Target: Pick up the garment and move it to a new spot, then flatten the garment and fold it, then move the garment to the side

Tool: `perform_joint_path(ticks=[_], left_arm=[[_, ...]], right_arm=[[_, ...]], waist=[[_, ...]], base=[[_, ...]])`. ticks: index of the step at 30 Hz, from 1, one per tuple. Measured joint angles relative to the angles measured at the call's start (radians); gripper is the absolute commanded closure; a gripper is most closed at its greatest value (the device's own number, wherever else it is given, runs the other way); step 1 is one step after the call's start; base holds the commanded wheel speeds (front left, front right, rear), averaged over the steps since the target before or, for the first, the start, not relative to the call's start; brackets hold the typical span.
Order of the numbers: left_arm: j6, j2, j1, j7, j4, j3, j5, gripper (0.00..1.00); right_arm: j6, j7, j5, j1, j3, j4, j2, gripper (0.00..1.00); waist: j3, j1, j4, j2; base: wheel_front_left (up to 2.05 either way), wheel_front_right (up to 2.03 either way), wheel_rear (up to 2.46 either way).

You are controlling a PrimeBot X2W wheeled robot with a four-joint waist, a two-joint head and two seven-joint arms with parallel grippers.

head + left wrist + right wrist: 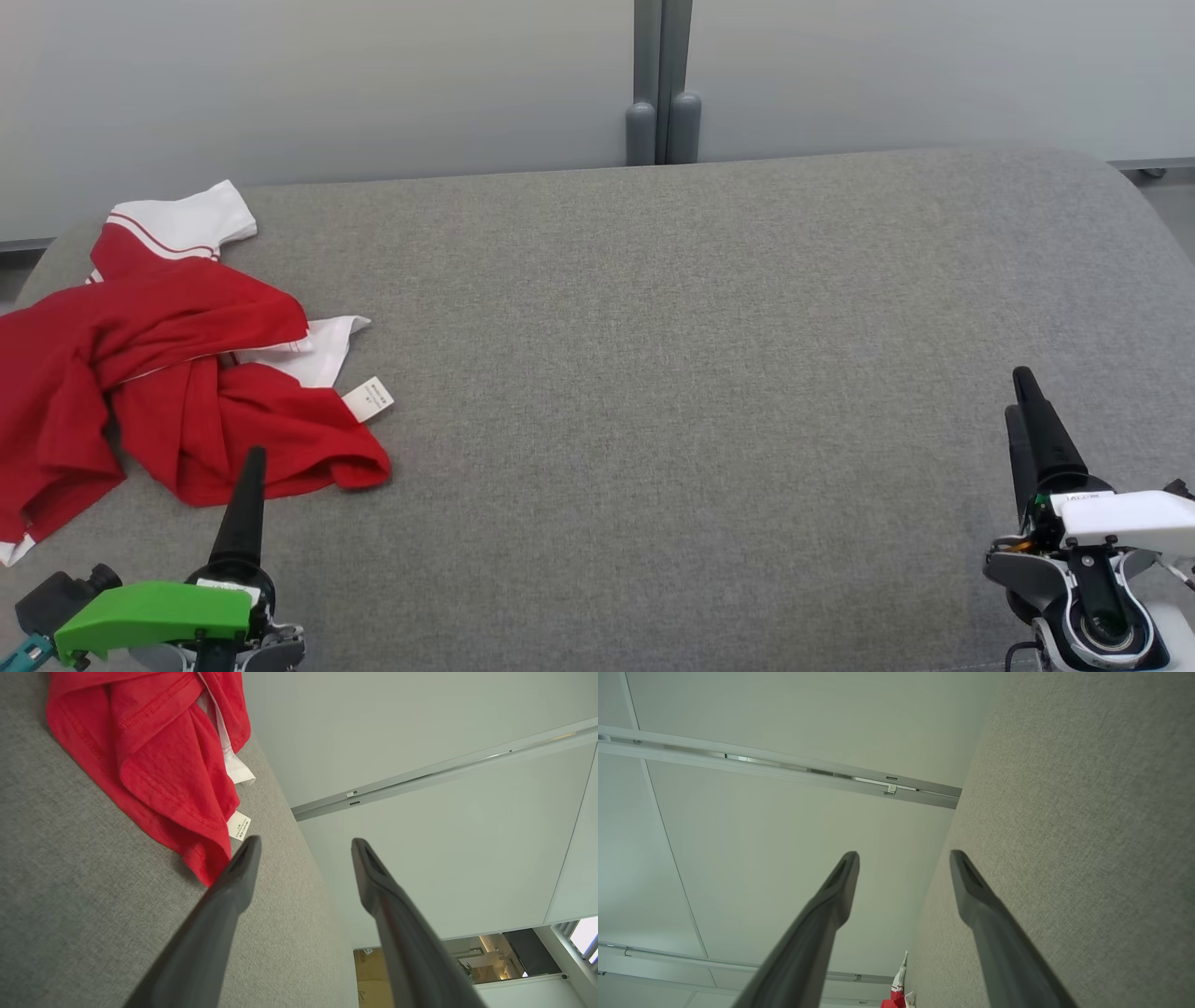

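I am starting the pick-up: my left gripper [306,843] is hanging, jaws spread, beside the shirt [187,373] (right gripper [903,855] spread too); next, probably pinching it.

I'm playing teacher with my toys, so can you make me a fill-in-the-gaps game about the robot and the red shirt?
1. The crumpled red-and-white cloth garment lies on the robot's ____ side of the grey fabric-covered surface.
2. The left claw, with two long dark fingers, is ____ and holds nothing.
3. The garment's small rectangular label is coloured ____.
4. The plastic cover behind the left claw is ____.
Missing words: left, open, white, green.
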Motion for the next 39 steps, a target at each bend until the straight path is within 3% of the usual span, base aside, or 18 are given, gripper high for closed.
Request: perform_joint_path(ticks=[18,28,39], left_arm=[[0.052,0.035,0.0,-0.06,-0.045,-0.044,0.248,0.0],[0.088,0.076,0.0,-0.092,-0.072,-0.098,0.446,0.0],[0.117,0.084,0.0,-0.127,-0.105,-0.13,0.595,0.0]], right_arm=[[-0.001,-0.058,-0.254,0.0,0.044,-0.06,-0.038,0.0],[-0.027,-0.09,-0.43,0.0,0.074,-0.09,-0.053,0.0],[-0.045,-0.124,-0.593,0.0,0.112,-0.121,-0.075,0.0]], waist=[[0.002,0.0,0.004,0.0],[0.003,0.0,0.007,0.0],[0.003,0.0,0.008,0.0]], base=[[0.0,0.0,0.0],[0.0,0.0,0.0],[0.0,0.0,0.0]])
